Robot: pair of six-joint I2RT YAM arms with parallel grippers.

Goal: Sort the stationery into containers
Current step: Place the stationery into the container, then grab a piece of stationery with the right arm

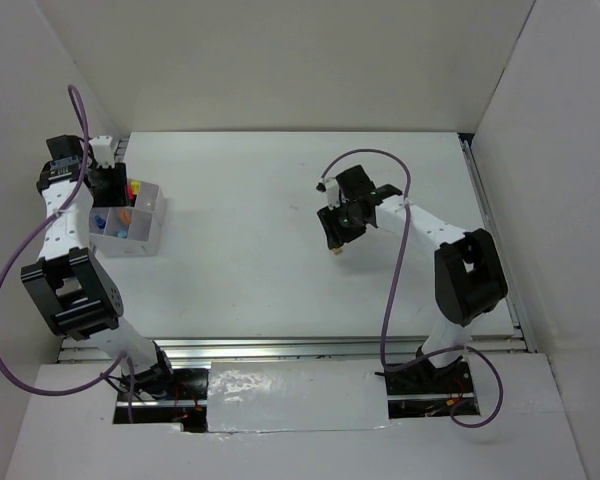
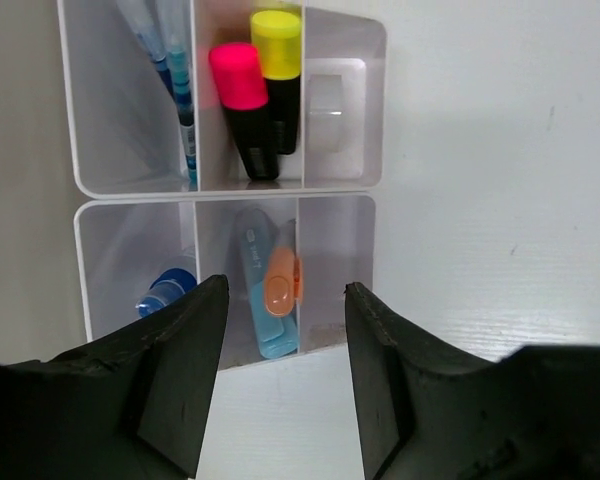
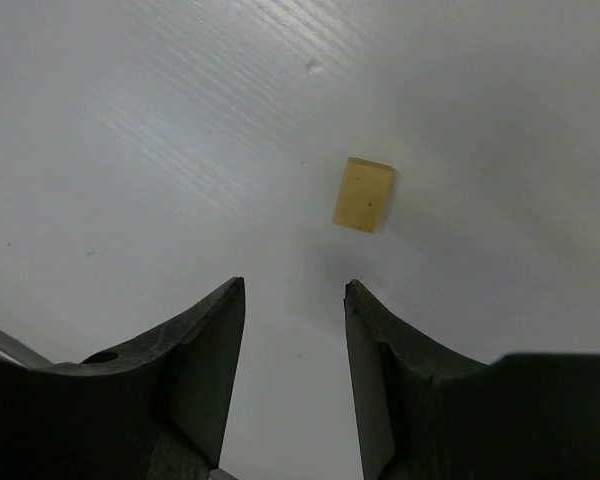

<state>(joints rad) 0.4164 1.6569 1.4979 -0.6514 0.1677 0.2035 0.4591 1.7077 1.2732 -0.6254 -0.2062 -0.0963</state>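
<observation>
- Left arm runs up the left edge of the white table (image 1: 250,190), elbow folded near the near-left corner. Left gripper (image 2: 285,292) hangs over the translucent white plastic organizer box (image 1: 148,238) by the far-left corner, fingers apart, holding nothing.
- In the box: pink-capped black highlighter (image 2: 242,100) and yellow-capped black highlighter (image 2: 278,60) share a compartment. Clear tape ring (image 2: 326,110) and thin pens (image 2: 175,80) flank them. Light-blue marker (image 2: 258,310) lies with orange-capped tube (image 2: 280,282), blue-capped bottle (image 2: 165,290) next door.
- Right arm: elbow by the right edge, forearm reaching toward table centre. Right gripper (image 3: 293,290) points down, fingers apart, empty, above a small tan rectangular piece (image 3: 364,195) lying flat, not touching it.
- Box and right gripper are well apart.
</observation>
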